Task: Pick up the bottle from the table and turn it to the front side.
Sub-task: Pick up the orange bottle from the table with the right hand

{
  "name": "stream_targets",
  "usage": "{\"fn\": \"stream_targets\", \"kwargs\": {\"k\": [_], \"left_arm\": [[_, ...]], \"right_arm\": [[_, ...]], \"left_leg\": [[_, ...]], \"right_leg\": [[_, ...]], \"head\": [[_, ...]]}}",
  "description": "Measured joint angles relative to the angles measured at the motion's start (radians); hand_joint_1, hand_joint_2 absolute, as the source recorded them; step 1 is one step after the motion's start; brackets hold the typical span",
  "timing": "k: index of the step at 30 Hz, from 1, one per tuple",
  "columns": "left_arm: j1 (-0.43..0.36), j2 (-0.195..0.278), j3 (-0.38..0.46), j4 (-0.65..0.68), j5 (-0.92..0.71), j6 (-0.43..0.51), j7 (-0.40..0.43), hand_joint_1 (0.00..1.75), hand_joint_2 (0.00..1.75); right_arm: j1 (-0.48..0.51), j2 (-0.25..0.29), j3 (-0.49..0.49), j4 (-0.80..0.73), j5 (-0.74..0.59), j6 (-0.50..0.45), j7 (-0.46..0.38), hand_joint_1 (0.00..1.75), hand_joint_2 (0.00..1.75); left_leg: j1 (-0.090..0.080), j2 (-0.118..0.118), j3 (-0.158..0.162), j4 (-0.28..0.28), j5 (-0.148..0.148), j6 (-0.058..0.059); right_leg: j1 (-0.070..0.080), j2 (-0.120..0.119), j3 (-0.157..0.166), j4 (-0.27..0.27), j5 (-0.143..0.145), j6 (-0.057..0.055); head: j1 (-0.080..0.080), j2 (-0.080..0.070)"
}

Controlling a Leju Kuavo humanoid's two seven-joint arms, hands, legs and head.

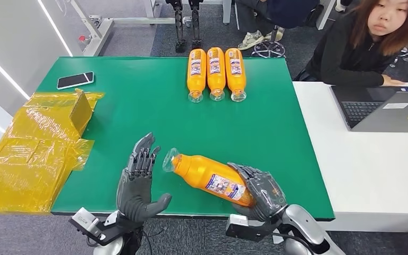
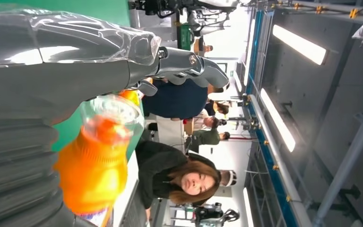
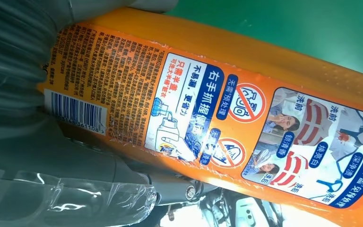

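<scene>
Both hands were up over the near edge of the green table (image 1: pixel 138 90). The right hand (image 1: pixel 260 191) had its fingers wrapped round the base end of the orange bottle (image 1: pixel 210 176), holding it tilted above the tabletop with its clear cap (image 1: pixel 170 159) pointing toward the left hand (image 1: pixel 138 183). That left hand held nothing — fingers apart and raised, palm turned toward the cap, close beside it; whether a fingertip touched the cap I could not tell.

From the right wrist the label (image 3: pixel 246 127) with its barcode and printed panels faced the camera, so I judged the turn was not finished. The risk, as I saw it, lay in the grip: one hand at the far end of a long, smooth bottle, so any roll of the wrist could let it slip or swing down. A clumsy reach by the left hand might knock the cap and push the bottle out.

Further off, three matching bottles (image 1: pixel 215 73) lay side by side, a phone (image 1: pixel 75 79) and yellow wrapping (image 1: pixel 32 143) to the left, and a person (image 1: pixel 366 42) sat behind a laptop (image 1: pixel 388 109).
</scene>
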Motion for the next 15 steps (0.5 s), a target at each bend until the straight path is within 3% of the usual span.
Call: {"fn": "stream_targets", "kwargs": {"k": [5, 15], "left_arm": [[-0.012, -0.004, 0.000, 0.014, 0.029, -0.016, 0.006, 0.00, 1.75], [-0.014, -0.002, 0.000, 0.029, 0.047, -0.018, 0.002, 0.00, 1.75]], "right_arm": [[0.069, 0.036, -0.029, -0.042, 0.017, -0.013, -0.047, 1.75, 1.75], [0.196, 0.073, -0.049, -0.120, 0.067, -0.055, -0.048, 1.75, 1.75]], "left_leg": [[0.000, 0.000, 0.000, 0.000, 0.000, 0.000], [0.000, 0.000, 0.000, 0.000, 0.000, 0.000]], "right_leg": [[0.000, 0.000, 0.000, 0.000, 0.000, 0.000], [0.000, 0.000, 0.000, 0.000, -0.001, 0.000]], "head": [[0.000, 0.000], [0.000, 0.000]]}}
